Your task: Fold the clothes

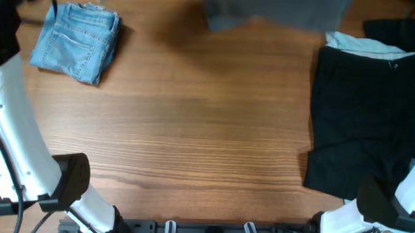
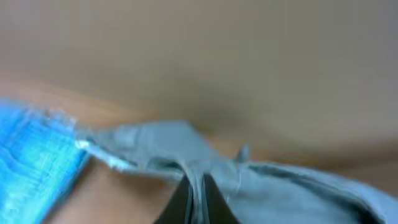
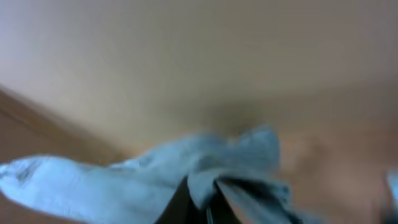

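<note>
Wood-grain counter (image 1: 193, 130) runs beneath two arms, with a plain beige backdrop (image 2: 249, 50) filling both wrist views. The left end effector (image 2: 196, 202) is pressed together on a ridge of the grey shorts (image 2: 155, 146). The right end effector (image 3: 200, 200) pinches another bunch of the same cloth. Each pair of dark fingers (image 2: 179, 206) shows only as a narrow wedge with fabric caught between.

Both wrist views are blurred. The cloth trails away from the fingers with backdrop behind it, which suggests the garment is held up off the wood at two points so it can hang out flat before being laid down for folding. From overhead it appears only as a smeared grey band at the far edge of the counter, from centre towards the right. Which part of the shorts each side holds cannot be told.

Outward from there, the middle of the counter lies bare and is the likely spot for laying the shorts. Denim shorts (image 1: 76, 42), already folded, sit at the far left corner. Black shorts (image 1: 369, 116) lie spread along the right side, over a pale-blue garment (image 1: 361, 44) whose edge shows at the far end. Both are unfolded and narrow the free space there, so a wide spread of the grey shorts could overlap them.
</note>
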You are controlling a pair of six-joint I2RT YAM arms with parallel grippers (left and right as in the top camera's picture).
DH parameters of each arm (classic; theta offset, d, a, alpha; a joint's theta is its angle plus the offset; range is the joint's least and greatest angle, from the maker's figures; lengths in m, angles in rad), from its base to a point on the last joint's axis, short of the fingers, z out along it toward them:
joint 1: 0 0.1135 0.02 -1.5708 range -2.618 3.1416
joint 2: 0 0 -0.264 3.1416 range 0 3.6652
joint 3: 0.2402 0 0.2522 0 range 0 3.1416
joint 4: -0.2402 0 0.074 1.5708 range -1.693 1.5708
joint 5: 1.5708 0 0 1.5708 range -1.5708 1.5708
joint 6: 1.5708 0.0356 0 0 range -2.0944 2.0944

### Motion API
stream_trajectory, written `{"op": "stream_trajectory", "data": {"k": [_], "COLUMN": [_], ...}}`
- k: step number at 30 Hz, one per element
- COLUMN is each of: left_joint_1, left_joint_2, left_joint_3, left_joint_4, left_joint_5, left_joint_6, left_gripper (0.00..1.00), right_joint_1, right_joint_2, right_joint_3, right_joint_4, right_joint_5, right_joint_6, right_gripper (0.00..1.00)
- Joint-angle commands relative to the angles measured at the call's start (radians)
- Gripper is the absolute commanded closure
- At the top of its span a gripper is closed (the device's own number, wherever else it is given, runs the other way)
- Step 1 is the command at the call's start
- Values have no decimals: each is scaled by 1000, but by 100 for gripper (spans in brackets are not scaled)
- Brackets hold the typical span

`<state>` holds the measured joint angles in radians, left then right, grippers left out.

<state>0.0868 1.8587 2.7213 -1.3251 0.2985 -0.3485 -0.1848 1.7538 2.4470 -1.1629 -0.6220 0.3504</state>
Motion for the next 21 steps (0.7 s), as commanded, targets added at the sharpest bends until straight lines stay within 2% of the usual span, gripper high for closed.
{"op": "stream_trajectory", "data": {"k": [1, 3, 5, 11, 13, 17, 21], "left_joint_1": [11, 11, 7, -45, -59, -62, -62], "left_joint_2": [91, 130, 122, 96, 53, -46, -180], "left_joint_3": [-8, -10, -46, -85, -183, -519, -700], "left_joint_4": [-231, -361, -360, -360, -360, -360, -360], "left_joint_5": [-162, -184, -158, -139, -138, -109, -113], "left_joint_6": [58, 61, 79, 79, 65, 23, -15], "left_gripper": [96, 96, 96, 96, 96, 96, 96], "right_joint_1": [19, 37, 44, 44, 44, 69, 97], "right_joint_2": [71, 102, 103, 102, 102, 145, 122], "right_joint_3": [-21, -21, -21, -21, -21, -23, -95], "right_joint_4": [-207, -368, -435, -442, -435, -445, -446], "right_joint_5": [174, 279, 331, 337, 338, 337, 371], "right_joint_6": [-156, -204, -220, -220, -221, -186, -164], "right_gripper": [96, 96, 96, 96, 96, 96, 96]}}
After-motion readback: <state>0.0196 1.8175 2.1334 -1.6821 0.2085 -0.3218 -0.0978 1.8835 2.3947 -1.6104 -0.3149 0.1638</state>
